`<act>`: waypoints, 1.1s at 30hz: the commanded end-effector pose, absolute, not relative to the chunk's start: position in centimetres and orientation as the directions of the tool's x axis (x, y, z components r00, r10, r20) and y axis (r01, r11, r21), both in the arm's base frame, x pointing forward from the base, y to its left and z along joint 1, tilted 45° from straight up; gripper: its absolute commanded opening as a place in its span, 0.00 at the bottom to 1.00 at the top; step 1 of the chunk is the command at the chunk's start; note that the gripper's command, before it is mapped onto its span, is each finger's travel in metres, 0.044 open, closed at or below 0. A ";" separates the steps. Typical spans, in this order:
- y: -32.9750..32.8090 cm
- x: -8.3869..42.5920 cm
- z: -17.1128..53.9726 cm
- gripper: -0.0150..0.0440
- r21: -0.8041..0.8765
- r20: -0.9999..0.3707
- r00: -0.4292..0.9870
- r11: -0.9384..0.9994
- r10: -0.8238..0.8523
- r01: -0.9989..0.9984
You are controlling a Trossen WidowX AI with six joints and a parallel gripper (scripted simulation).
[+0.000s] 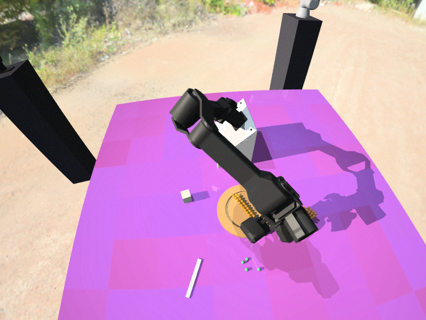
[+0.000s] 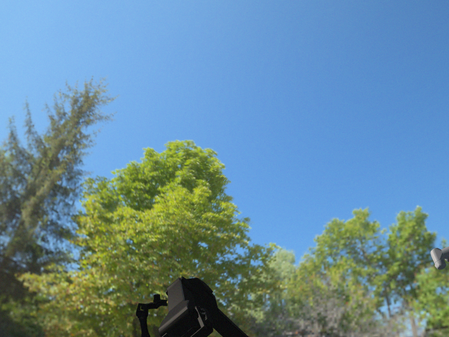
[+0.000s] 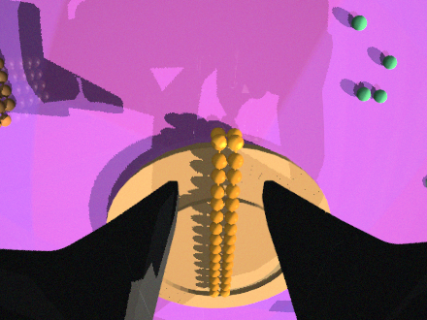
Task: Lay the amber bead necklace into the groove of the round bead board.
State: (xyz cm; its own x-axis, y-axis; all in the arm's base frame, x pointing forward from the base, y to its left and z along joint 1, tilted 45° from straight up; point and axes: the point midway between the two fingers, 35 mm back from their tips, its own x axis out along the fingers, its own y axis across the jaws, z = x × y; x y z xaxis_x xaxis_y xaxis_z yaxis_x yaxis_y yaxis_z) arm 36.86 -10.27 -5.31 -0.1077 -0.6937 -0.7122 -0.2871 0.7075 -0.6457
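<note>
The amber bead necklace [image 1: 244, 205] [image 3: 217, 192] lies as two close, nearly straight strands across the round bead board [image 1: 222, 215] [image 3: 141, 189]. It crosses the circular groove rather than following it, and in the wrist view its upper end reaches over the board's rim. My gripper [image 3: 220, 189] is open and empty, its fingertips on either side of the strands, near that end. The gap to the beads is clear on both sides; the fingertip height above the board is hard to judge. In the top view the arm hides the fingertips and part of the necklace and board.
A cluster of darker orange beads [image 1: 311, 212] [image 3: 6, 90] lies beside the board. Several green beads [image 1: 246, 258] [image 3: 359, 22], a white bar [image 1: 193, 278] and a small pale block [image 1: 186, 195] also lie on the table. A white box [image 1: 246, 148] stands by the arm's base.
</note>
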 end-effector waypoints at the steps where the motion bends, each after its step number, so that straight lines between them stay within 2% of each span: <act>1: -11.1 36.7 -6.1 0.59 -0.642 -0.715 -0.114 0.712 -0.690 -0.285; 31: -12.9 36.4 -7.9 0.59 -0.642 -0.714 -0.114 0.711 -0.691 -0.286; 33: -12.7 36.6 -7.7 0.50 -0.641 -0.718 -0.110 0.714 -0.688 -0.281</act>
